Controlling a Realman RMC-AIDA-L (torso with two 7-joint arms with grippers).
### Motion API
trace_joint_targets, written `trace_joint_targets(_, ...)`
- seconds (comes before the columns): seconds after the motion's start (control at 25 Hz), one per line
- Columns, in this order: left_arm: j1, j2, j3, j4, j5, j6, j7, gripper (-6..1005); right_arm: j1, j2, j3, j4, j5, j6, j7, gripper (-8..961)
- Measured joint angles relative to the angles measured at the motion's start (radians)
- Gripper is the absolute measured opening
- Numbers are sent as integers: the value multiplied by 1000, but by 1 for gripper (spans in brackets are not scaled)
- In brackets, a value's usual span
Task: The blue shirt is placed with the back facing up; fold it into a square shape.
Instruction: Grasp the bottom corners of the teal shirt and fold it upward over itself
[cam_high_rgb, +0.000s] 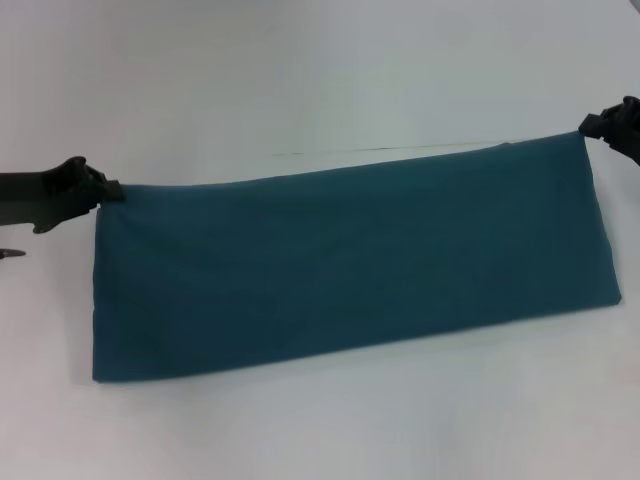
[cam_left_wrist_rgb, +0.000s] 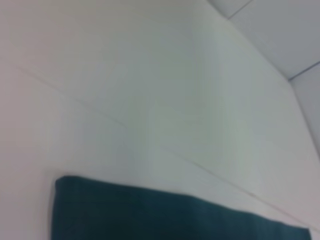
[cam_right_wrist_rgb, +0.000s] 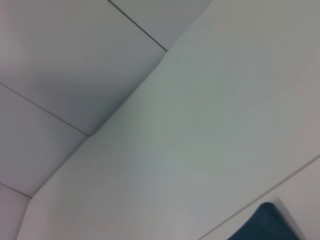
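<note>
Now the blue shirt (cam_high_rgb: 350, 265) lies plain side up on my white desk (cam_high_rgb: 320, 80), folded into a long band running from about 8 o'clock to 2 o'clock across my head view. My left pincer (cam_high_rgb: 108, 188) is clamped on the band's far corner at 9 o'clock, and my right pincer (cam_high_rgb: 594, 125) pinches the opposite far corner at 2 o'clock. The left wrist view catches a long edge of dark teal cloth, the right one only a corner, against the pale desk.
</note>
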Motion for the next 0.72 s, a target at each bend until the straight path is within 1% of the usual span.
trace_joint_targets(0.04, 4, 2, 3, 1, -31, 2, 3, 32, 4, 0, 0, -2, 0, 0, 0, 22)
trace_joint_targets(0.24, -3, 7, 5, 1, -64, 0, 5, 32, 33, 0, -1, -9, 31, -2, -2, 23)
trace_joint_targets(0.4, -18, 4, 18, -6, -64, -50, 1, 32, 63, 1, -27, 7, 36, 70, -8, 23)
trace_joint_targets(0.56, -16, 0, 56, -31, -60, -109, -16, 32, 85, 18, -79, 51, 37, 210, -26, 24)
trace_joint_targets(0.72, -7, -9, 73, -35, -55, -147, -28, 32, 102, 36, -105, 75, 38, 299, -63, 25)
